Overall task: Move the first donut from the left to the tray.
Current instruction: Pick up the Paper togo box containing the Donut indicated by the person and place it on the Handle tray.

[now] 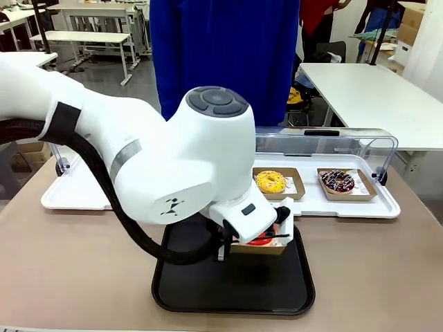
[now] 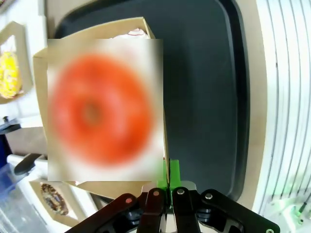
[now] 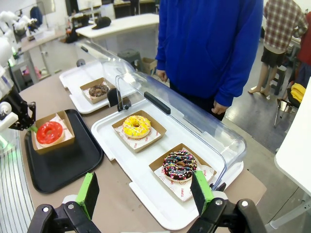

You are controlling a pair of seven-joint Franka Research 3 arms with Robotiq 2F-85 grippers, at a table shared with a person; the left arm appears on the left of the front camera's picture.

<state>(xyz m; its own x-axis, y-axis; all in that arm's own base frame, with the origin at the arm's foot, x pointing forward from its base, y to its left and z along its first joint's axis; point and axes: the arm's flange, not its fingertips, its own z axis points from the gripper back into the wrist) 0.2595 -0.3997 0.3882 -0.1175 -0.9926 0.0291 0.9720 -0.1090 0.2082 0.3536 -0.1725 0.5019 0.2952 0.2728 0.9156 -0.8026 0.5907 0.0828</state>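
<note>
- Now my left gripper [image 2: 167, 182] is pinching the side wall of the cardboard box [image 3: 52, 141], its green fingers [image 2: 174, 171] pressed together on the thin edge.
- The red donut [image 3: 49, 132] is lying in that box, just beyond my fingertips, and the box is sitting over the far part of the black tray [image 3: 68, 162] on the desk [image 1: 76, 263].
- My right gripper [image 3: 146, 194] is hanging spread wide, gripping nothing, well apart from the box, high up and short of a white tray [image 3: 121, 155].
- That white tray is carrying a yellow donut [image 3: 136, 126] and a sprinkled chocolate donut [image 3: 179, 166], each in its own box.
- A person in a blue top [image 3: 209, 43] is standing at the far side.
</note>
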